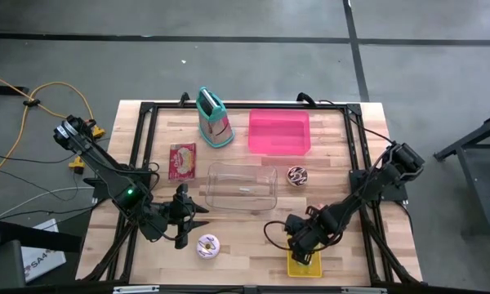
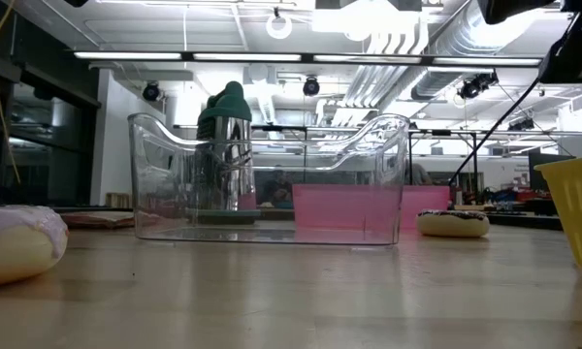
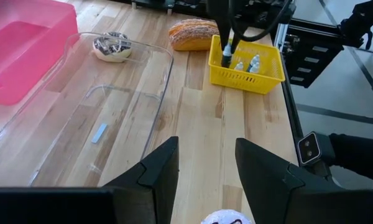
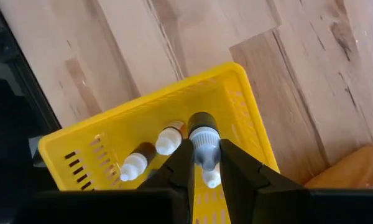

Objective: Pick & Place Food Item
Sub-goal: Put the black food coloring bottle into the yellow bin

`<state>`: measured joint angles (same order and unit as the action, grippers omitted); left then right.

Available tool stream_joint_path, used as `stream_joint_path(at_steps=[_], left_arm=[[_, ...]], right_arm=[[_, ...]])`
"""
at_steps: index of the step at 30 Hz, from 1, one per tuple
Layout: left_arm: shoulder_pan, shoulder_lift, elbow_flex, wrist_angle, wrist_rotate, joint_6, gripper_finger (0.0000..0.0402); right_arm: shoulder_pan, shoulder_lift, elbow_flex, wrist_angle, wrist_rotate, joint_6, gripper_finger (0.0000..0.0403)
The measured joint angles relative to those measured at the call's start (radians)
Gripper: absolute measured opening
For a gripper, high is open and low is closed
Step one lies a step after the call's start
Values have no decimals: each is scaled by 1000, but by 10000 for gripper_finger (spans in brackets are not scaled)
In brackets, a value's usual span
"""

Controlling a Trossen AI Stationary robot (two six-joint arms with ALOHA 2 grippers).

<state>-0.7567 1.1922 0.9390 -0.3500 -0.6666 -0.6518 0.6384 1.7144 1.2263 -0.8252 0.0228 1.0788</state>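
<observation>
Right tool [image 4: 204, 163] stood over yellow basket [image 1: 304, 264], closed on a small grey-capped bottle [image 4: 203, 138], apparently inside basket, left tool [image 3: 206, 171] empty, part-open, beside pink-iced donut [image 1: 207, 246] left of basket on tabletop [image 1: 245, 237].

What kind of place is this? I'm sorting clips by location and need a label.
Probably an industrial lab or workshop: exposed ceiling ducts and strip lights, a bare concrete floor, and a wooden table in a black metal frame carrying two robot arms.
</observation>
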Motion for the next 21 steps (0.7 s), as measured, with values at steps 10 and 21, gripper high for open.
stream_joint_path(at_steps=[10, 21], left_arm=[[0, 0, 0, 0, 0, 0, 152], [0, 0, 0, 0, 0, 0, 152]], right_arm=[[3, 57, -1, 12, -6, -5, 48], [5, 83, 0, 38, -26, -4, 48]])
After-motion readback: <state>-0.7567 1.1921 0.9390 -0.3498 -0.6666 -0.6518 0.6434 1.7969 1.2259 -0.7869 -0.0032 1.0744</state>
